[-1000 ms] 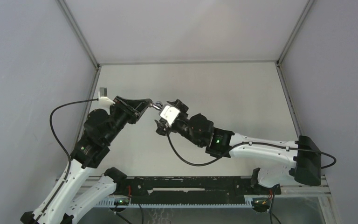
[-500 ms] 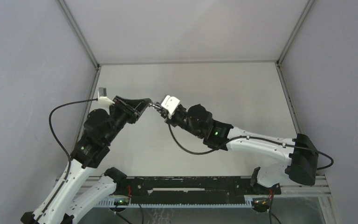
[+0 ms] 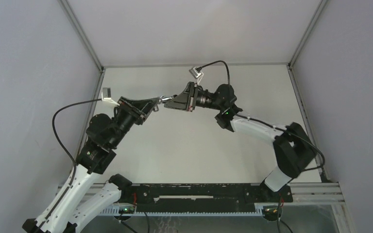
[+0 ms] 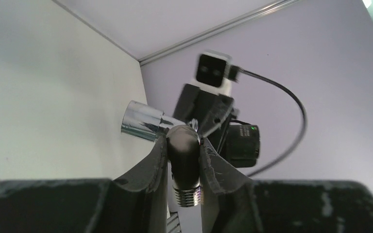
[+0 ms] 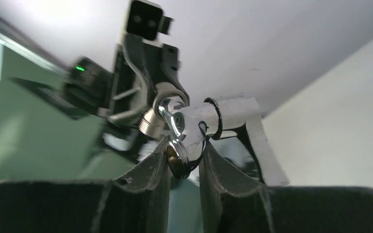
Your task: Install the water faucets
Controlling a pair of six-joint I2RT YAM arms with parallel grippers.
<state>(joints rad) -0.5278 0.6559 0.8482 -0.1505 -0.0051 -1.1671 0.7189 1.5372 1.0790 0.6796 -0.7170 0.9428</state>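
Observation:
Above the table's middle, both grippers meet on a small shiny water faucet (image 3: 163, 99). My left gripper (image 3: 154, 103) is shut on its bent body (image 4: 184, 158), the threaded end (image 4: 187, 195) pointing toward the wrist camera. A chrome cylinder (image 4: 142, 122) sticks out sideways from the top. My right gripper (image 3: 171, 101) comes from the other side. It is shut on a round chrome end (image 5: 179, 158) of the same faucet. I cannot tell whether the cylinder is a separate part.
Grey walls with metal frame rails (image 3: 294, 77) close in the white table (image 3: 252, 92) at left, right and back. A black cable (image 3: 221, 64) loops above the right wrist and another (image 3: 58, 131) beside the left arm. A black rail (image 3: 199, 191) runs along the near edge.
My right gripper was open beside the faucet and has shut on it. The right arm has rolled and swung farther back, its camera now on top. The left gripper holds nearly still.

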